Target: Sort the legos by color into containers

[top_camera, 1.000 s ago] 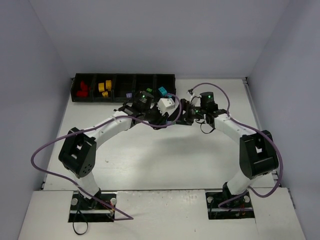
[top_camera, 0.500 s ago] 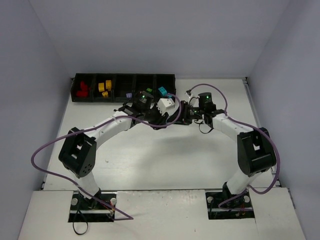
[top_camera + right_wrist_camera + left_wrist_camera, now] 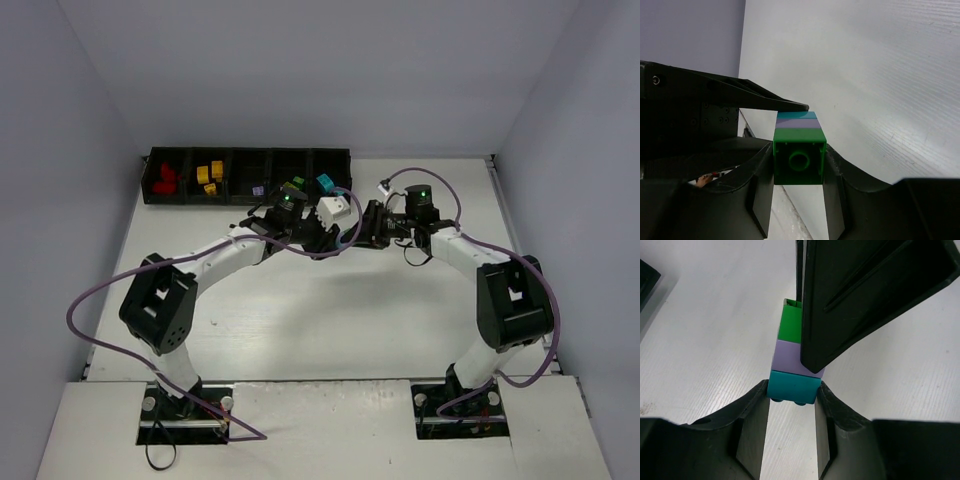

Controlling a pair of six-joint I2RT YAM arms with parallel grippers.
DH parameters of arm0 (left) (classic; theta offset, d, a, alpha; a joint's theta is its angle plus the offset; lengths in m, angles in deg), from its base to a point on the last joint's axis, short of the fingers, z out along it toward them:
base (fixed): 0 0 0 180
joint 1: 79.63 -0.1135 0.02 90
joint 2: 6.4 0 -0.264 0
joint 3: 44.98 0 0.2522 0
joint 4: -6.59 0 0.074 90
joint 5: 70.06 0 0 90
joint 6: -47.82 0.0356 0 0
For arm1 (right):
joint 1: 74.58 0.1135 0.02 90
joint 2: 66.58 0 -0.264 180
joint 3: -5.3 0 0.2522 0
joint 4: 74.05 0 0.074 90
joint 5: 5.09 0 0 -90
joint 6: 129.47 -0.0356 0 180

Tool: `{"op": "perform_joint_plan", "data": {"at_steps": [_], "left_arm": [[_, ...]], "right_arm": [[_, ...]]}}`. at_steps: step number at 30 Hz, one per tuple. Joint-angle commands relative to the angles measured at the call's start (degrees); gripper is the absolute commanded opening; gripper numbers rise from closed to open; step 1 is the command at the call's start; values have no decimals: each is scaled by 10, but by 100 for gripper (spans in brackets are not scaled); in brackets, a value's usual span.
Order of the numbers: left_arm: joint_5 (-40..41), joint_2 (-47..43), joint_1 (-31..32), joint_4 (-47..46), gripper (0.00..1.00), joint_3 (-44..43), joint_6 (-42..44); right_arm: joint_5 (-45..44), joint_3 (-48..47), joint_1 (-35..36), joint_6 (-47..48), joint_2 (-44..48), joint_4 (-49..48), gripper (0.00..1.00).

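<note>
Squarely between the two arms, a small three-brick stack (image 3: 791, 359) is held off the white table (image 3: 300, 300). It is made of a cyan brick (image 3: 792, 386), a lilac brick (image 3: 786, 355) and a green brick (image 3: 789, 328) joined in a row.

In the left wrist view the stack sits at the centre of the frame. The left gripper (image 3: 792, 390) pinches the cyan end, with one finger pressed against each side of it. A broad black finger of the right gripper (image 3: 799, 150) comes down from the upper right of that frame and covers part of the lilac and green bricks.

In the right wrist view the green brick faces the camera with its hollow underside showing. It is clamped between that gripper's two fingers, and the lilac and cyan layers show just above it. A finger of the left gripper reaches in from the left edge to the cyan end.

In the top view both grippers meet just above the middle of the frame, and the stack itself is too small to make out there. The black tray (image 3: 250, 158) lies in the upper left, close behind the left wrist. From left to right its compartments hold red bricks (image 3: 165, 178), yellow bricks (image 3: 210, 175), one lilac piece (image 3: 258, 190), a green piece (image 3: 296, 184) and a cyan piece (image 3: 325, 183).
</note>
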Motion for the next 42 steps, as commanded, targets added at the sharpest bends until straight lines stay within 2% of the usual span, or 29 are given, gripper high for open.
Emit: {"op": "perform_joint_plan", "data": {"at_steps": [1, 16, 19, 22, 26, 27, 29, 30, 37, 42], "left_arm": [[-11, -4, -17, -39, 8, -7, -14], [-20, 26, -19, -46, 6, -16, -27], [-15, 28, -22, -46, 7, -16, -31], [25, 34, -29, -72, 7, -28, -44], [138, 75, -56, -74, 8, -107, -83], [151, 98, -63, -75, 11, -149, -115], [172, 139, -79, -67, 14, -200, -126], [192, 153, -82, -55, 15, -255, -130], [225, 265, -98, -1, 22, -435, -146], [232, 315, -98, -9, 29, -493, -152]], "right_arm": [[13, 3, -20, 11, 24, -39, 0], [12, -11, -46, 11, 43, -44, 0], [11, -14, -50, 12, 45, -44, 0], [-4, -14, -58, 13, 54, -42, 0], [-28, -4, -73, 14, 73, -37, 0], [-31, 2, -77, 17, 77, -33, 0], [-36, 5, -80, 23, 88, -26, 0], [-38, 7, -83, 32, 90, -17, 0], [-50, 18, -83, 40, 118, 5, 0], [-53, 32, -83, 34, 138, 9, 0]]}}
